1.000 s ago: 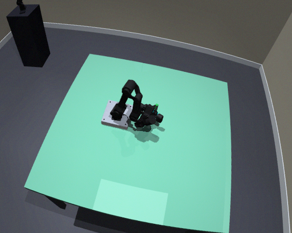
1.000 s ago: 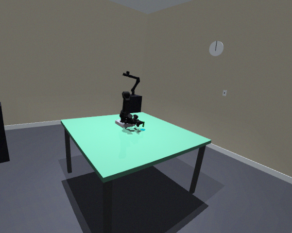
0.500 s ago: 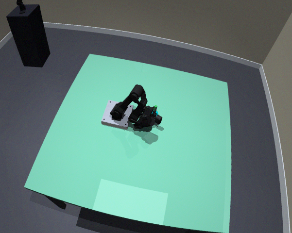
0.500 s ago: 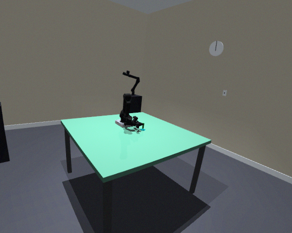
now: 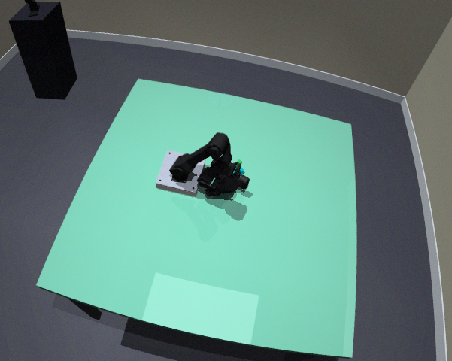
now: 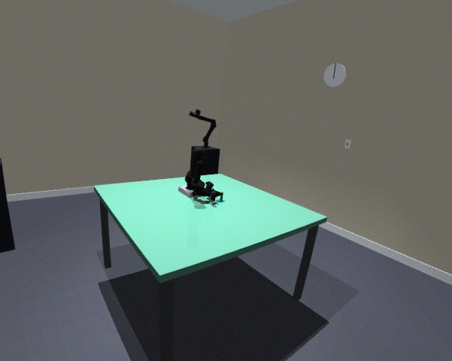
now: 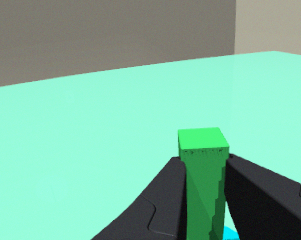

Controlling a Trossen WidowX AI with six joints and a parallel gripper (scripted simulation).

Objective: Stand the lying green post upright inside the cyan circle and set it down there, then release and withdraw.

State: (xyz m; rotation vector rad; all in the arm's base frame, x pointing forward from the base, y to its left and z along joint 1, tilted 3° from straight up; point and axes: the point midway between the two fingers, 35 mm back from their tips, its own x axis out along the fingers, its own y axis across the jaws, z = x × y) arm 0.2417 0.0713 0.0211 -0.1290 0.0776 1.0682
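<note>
The green post (image 5: 239, 161) (image 6: 221, 197) (image 7: 205, 190) stands upright between the fingers of my gripper (image 6: 221, 193) (image 7: 201, 166), which is shut on it near its top. The cyan circle (image 5: 241, 171) (image 6: 219, 201) (image 7: 230, 233) lies on the table at the post's lower end, partly hidden by the post and the gripper. In the exterior view the post's foot is at or just above the circle. Whether it touches the table, and whether it is wholly inside the circle, I cannot tell.
The green table (image 5: 288, 233) (image 6: 218, 229) carries the arm's pale base plate (image 5: 164, 174) (image 6: 185, 190) to the left of the gripper in the top view. A dark pedestal (image 5: 45, 58) with another arm stands off the table.
</note>
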